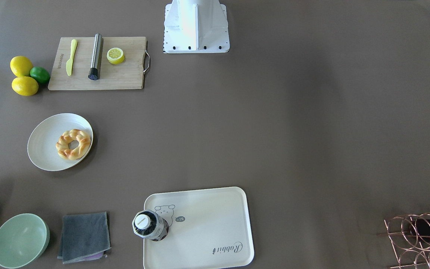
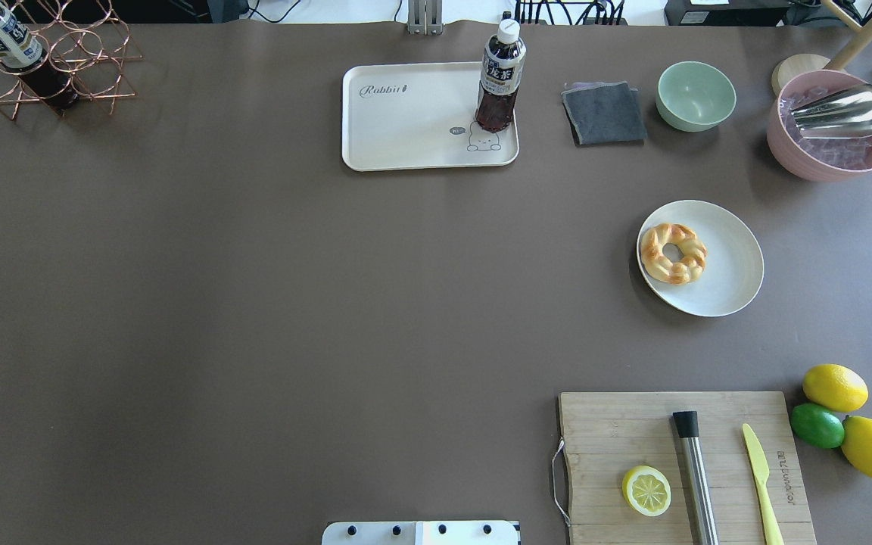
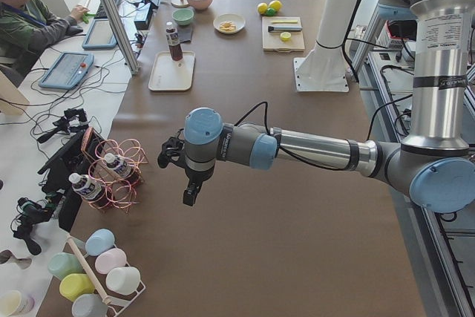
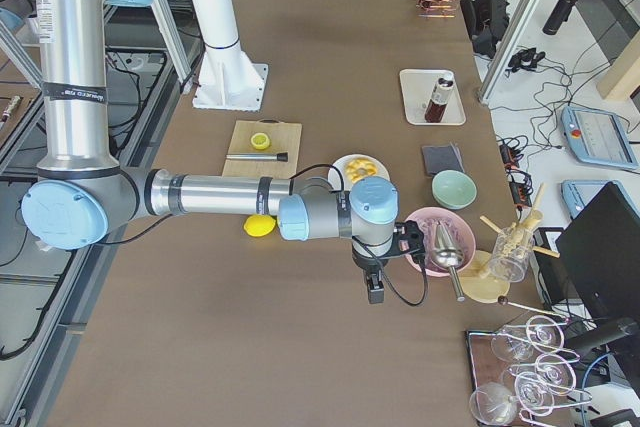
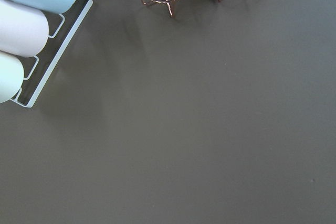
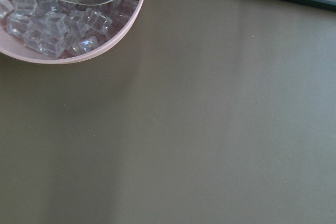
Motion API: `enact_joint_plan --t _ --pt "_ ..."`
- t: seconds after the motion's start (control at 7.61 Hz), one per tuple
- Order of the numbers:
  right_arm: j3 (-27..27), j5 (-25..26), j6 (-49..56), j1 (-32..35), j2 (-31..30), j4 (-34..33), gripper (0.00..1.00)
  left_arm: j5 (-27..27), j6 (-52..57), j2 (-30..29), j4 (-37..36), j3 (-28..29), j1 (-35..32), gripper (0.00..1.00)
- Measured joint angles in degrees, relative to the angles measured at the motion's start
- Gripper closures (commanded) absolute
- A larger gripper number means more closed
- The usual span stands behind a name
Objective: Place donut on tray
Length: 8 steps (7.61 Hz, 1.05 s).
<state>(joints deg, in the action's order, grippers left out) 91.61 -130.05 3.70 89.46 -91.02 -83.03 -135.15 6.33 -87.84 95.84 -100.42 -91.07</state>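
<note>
donut: twisted, golden, flat on round plate | tray: cream, well apart

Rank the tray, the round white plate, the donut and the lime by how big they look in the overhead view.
Largest to smallest:
1. tray
2. round white plate
3. donut
4. lime
The gaps are clear, so no ties.

The left claw hangs pointing straight down, with the left wrist just above it and the left arm stretched level behind. The right claw hangs the same way below the right wrist, with the right arm level behind. These side views do not show whether either claw's jaws are parted.
</note>
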Motion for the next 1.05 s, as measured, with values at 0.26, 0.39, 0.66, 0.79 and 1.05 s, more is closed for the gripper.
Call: enact_joint_plan --t 0.26,0.39,0.66,0.79,1.05 --pt "1.1 -1.5 -2.3 -3.6 -0.1 2.3 0.0 -1.7 -0.7 -1.3 0.4 -0.5 0.6 0.01" --pt "1.8 -2.5 -7.5 -6.3 -0.1 3.7 0.0 -2.9 -2.6 -2.1 1.0 -0.9 0.7 0.01" --pt "2.4 -2.3 -24.3 -14.6 -0.4 11.7 0.01 -4.0 -7.0 -2.4 3.8 -1.9 1.5 0.01" --pt "2.4 0.1 -35.1 -20.2 -0.3 17.4 0.03 -4.1 -7.9 -2.4 4.7 -2.2 2.0 0.01" --pt "2.3 3.7 -50.6 -28.8 0.0 26.2 0.07 -4.2 -8.3 -2.4 5.3 -2.4 2.3 0.01"
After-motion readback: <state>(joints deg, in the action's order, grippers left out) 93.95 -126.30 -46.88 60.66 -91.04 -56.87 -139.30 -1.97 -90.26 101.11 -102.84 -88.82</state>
